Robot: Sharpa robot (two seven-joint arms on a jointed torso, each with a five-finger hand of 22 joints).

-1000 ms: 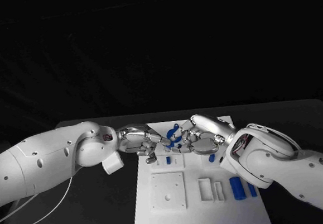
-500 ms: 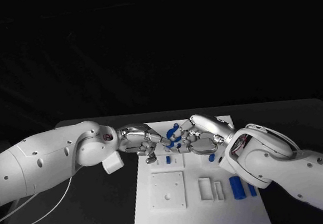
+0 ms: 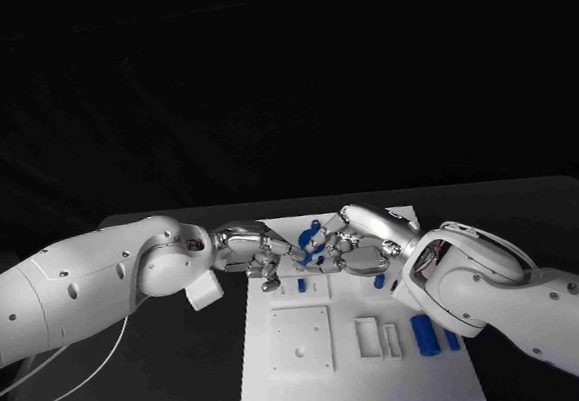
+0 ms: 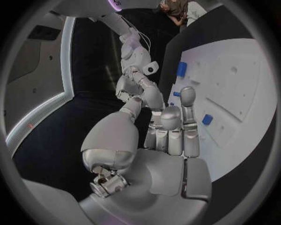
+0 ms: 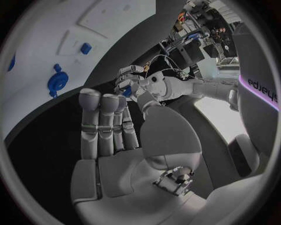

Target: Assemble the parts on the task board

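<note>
The white task board (image 3: 353,358) lies mid-table. My left hand (image 3: 253,251) and right hand (image 3: 358,249) meet fingertip to fingertip above its far end. A small blue part (image 3: 306,246) sits between them, held at the left hand's fingertips; the right wrist view shows this blue part (image 5: 126,92) in the left hand (image 5: 132,83). The right hand (image 5: 111,136) has bent fingers and the thumb brought in towards them, with nothing in it. A round blue part (image 5: 57,80) and a small blue block (image 5: 85,48) lie on the board (image 5: 117,18).
Two long blue parts (image 3: 426,335) stand side by side near the board's right edge, beside white raised blocks (image 3: 378,337). A square white plate (image 3: 302,340) is on the board's left half. More small blue parts (image 4: 182,69) dot the board (image 4: 246,70).
</note>
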